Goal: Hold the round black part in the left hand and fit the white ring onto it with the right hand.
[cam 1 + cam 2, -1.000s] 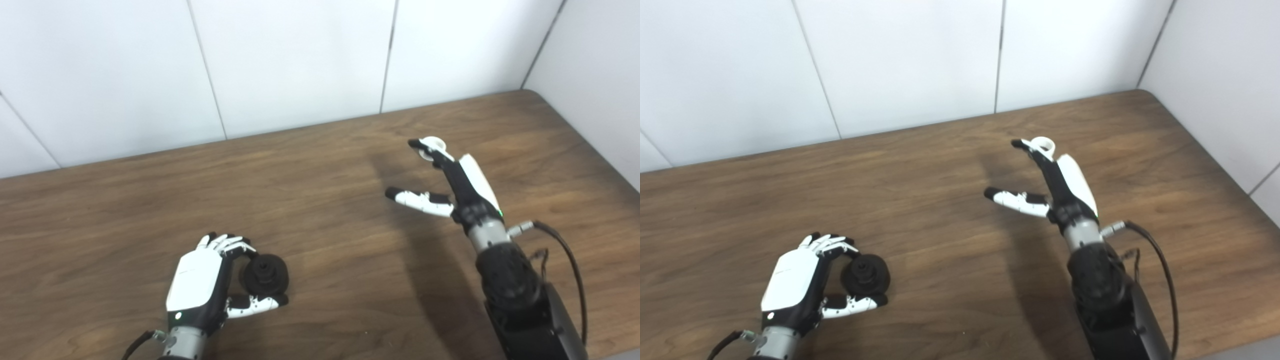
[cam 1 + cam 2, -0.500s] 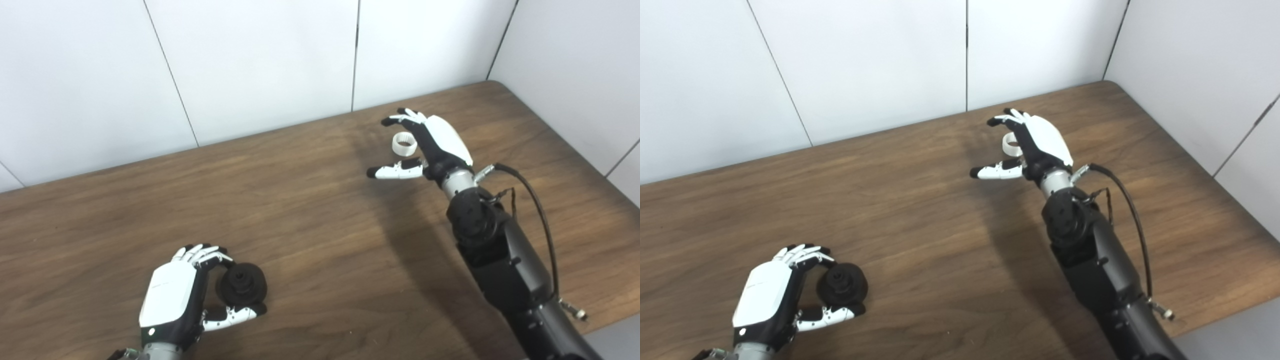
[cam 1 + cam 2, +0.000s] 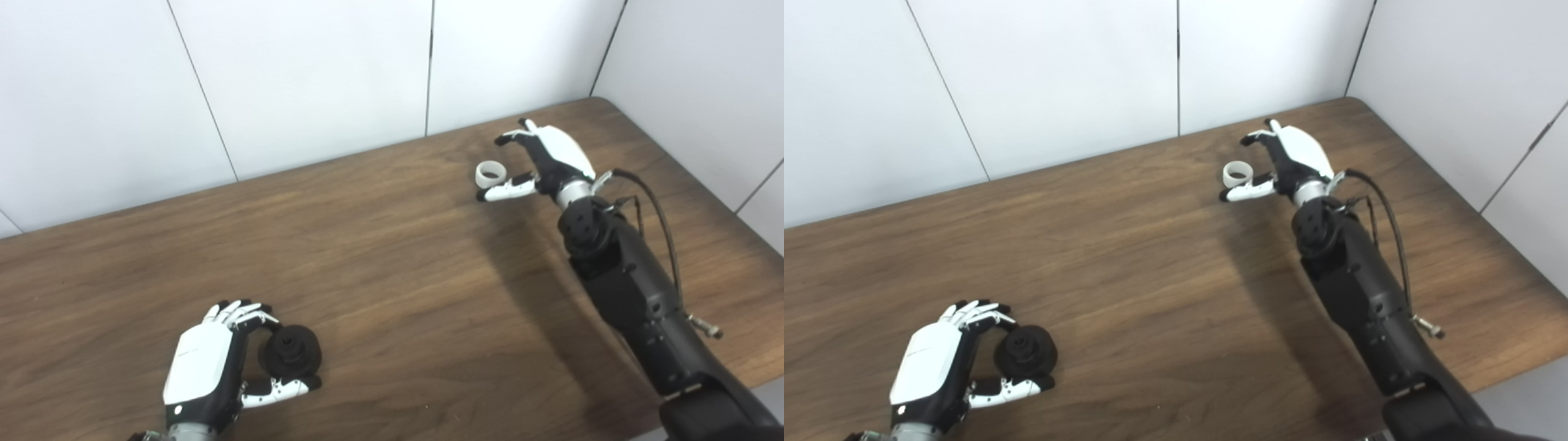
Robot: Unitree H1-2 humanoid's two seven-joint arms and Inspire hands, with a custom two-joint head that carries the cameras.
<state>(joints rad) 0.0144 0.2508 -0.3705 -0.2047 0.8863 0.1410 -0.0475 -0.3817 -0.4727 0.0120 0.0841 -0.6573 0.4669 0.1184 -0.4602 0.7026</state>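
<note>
Since half a second ago my right hand (image 3: pixel 548 160) has reached farther toward the back of the wooden table (image 3: pixel 392 257), and the white ring (image 3: pixel 490 174) now sits just off its thumb tip, out in front of the curled fingers rather than between them. The hand is spread and grasps nothing; whether the thumb touches the ring I cannot tell. The ring is a short smooth tube, lying on the tabletop near the white wall panels (image 3: pixel 306 79).

My left hand (image 3: pixel 211 367) has not moved: fingers and thumb wrap the round black part (image 3: pixel 290 351), a matt stepped disc with a raised hub, resting low on the brown grained tabletop.

The right eye view shows the ring's dark bore more plainly; the left eye view shows its outer wall.
</note>
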